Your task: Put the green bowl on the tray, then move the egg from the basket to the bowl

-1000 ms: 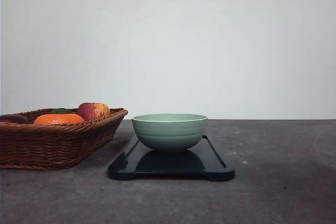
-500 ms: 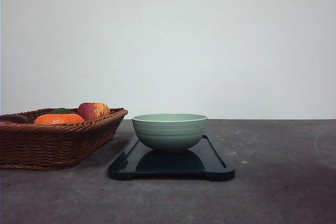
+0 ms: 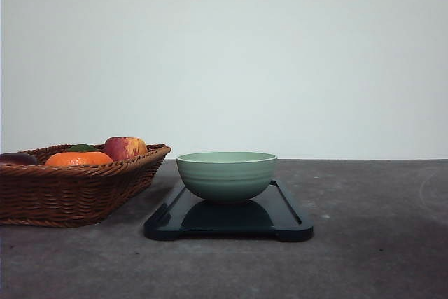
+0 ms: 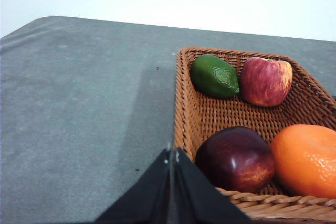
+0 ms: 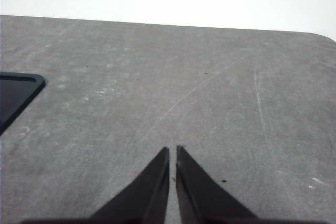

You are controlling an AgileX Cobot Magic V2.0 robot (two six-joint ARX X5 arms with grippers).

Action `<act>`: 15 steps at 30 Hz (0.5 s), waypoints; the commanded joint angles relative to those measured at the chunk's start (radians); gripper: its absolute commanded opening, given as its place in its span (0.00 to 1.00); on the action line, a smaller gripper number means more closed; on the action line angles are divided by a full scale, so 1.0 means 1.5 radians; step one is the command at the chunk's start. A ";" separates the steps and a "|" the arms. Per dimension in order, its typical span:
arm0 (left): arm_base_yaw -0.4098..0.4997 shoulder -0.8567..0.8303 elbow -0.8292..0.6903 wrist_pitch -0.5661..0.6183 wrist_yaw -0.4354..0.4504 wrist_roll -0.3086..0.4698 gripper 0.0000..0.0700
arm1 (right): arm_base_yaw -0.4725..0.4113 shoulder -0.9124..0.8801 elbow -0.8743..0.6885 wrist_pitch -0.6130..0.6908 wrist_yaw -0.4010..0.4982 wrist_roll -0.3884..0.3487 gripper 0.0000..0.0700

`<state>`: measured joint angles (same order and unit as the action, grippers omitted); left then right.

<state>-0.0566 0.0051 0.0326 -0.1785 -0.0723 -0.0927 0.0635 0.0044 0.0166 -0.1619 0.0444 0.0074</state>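
Front view shows the green bowl (image 3: 226, 175) standing upright on the tray (image 3: 289, 220), near its middle, with the tray lying flat on the grey desk (image 3: 371, 243). Just to the left of the tray sits the wicker basket (image 3: 70, 190), close to it, though I cannot tell whether the two touch. Over the basket's braided rim I see an orange fruit (image 3: 78, 159), a red-yellow apple (image 3: 124, 148), a bit of a green fruit (image 3: 82, 148) and, at the far left edge, a dark reddish-brown rounded thing (image 3: 17, 158). From my left wrist view, my left claw (image 4: 172, 157) has its two dark fingers pressed together, holding nothing, and hangs just outside the basket's near rim (image 4: 252, 200). Inside the basket lie a green avocado-like fruit (image 4: 214, 76) touching the apple (image 4: 265, 81) at the far end, and nearer my claw a smooth dark reddish-brown oval (image 4: 236, 159), which I take for the egg, lying against the orange fruit (image 4: 304, 159). From my right wrist view, my right claw (image 5: 172, 153) is also closed to a thin slit and empty, over bare scratched desk (image 5: 210, 87), well apart from a corner of the tray (image 5: 16, 95).
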 commanded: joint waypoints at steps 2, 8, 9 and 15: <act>0.000 -0.001 -0.012 -0.001 0.002 0.009 0.00 | 0.000 -0.001 -0.003 0.003 0.001 0.008 0.02; 0.000 -0.001 -0.012 -0.001 0.002 0.009 0.00 | 0.000 -0.001 -0.003 0.003 0.001 0.008 0.02; 0.000 -0.001 -0.012 -0.001 0.002 0.009 0.00 | 0.000 -0.001 -0.003 0.003 0.001 0.008 0.02; 0.000 -0.001 -0.012 -0.001 0.002 0.009 0.00 | 0.000 -0.001 -0.003 0.003 0.001 0.008 0.02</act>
<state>-0.0566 0.0051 0.0326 -0.1787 -0.0723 -0.0925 0.0633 0.0044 0.0166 -0.1617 0.0444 0.0074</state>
